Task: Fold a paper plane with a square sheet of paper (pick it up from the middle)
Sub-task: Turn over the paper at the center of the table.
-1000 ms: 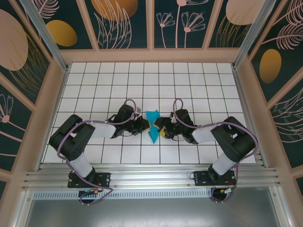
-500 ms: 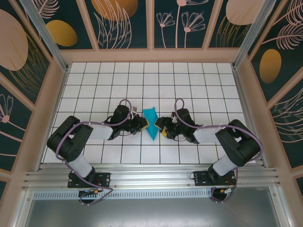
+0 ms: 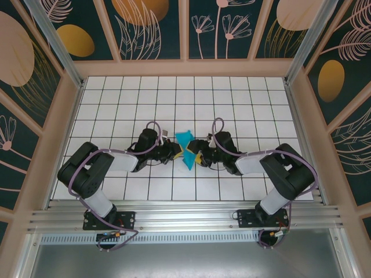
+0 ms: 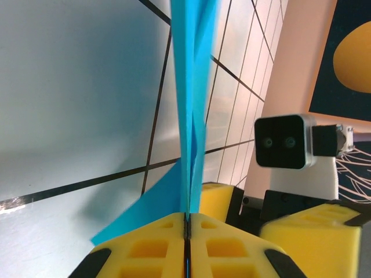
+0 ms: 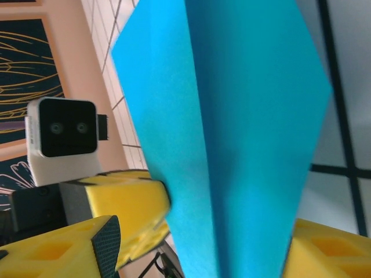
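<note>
The teal sheet of paper point(image 3: 185, 139), folded to a pointed shape with a centre crease, stands on edge between the two grippers at the table's middle. My left gripper point(image 3: 178, 152) is shut on it. In the left wrist view the yellow jaws point(image 4: 186, 219) meet on the paper's point(image 4: 194, 87) lower edge. My right gripper point(image 3: 197, 156) faces it from the right, open. In the right wrist view the paper point(image 5: 232, 116) hangs between my right gripper's point(image 5: 197, 260) wide-apart yellow fingers point(image 5: 330, 249), and the left gripper's finger point(image 5: 124, 200) touches its left side.
The white gridded table point(image 3: 232, 98) has free tiles all around the grippers. Wood-framed patterned walls point(image 3: 185, 35) enclose it, with an aluminium rail point(image 3: 185, 217) at the near edge. Both arms lie low, elbows outward.
The right gripper's jaws have widened slightly. The paper has risen a little, still pointed toward the near edge, while the left gripper stayed shut on it.
</note>
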`<act>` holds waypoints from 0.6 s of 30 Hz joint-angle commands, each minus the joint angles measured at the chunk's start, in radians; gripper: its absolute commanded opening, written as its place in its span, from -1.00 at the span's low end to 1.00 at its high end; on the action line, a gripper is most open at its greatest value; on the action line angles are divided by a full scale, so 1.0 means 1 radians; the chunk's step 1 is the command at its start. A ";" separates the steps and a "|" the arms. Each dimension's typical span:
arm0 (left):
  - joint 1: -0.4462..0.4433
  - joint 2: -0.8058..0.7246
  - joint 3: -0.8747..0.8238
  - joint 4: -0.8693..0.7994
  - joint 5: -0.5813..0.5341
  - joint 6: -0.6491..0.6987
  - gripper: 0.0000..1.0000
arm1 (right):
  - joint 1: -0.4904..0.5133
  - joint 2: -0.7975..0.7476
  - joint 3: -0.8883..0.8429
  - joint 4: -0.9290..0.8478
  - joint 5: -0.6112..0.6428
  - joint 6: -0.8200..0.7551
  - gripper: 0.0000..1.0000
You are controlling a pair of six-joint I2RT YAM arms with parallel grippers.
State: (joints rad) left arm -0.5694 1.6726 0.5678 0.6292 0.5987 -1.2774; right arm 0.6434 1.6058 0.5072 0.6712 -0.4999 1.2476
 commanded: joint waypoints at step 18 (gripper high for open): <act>0.005 0.012 -0.045 0.184 0.039 -0.103 -0.75 | -0.033 0.071 0.034 0.161 -0.064 -0.074 -0.28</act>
State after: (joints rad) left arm -0.5694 1.6737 0.5323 0.7605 0.6212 -1.3624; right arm 0.6170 1.6680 0.5186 0.7902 -0.5434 1.2060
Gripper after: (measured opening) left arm 0.125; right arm 0.372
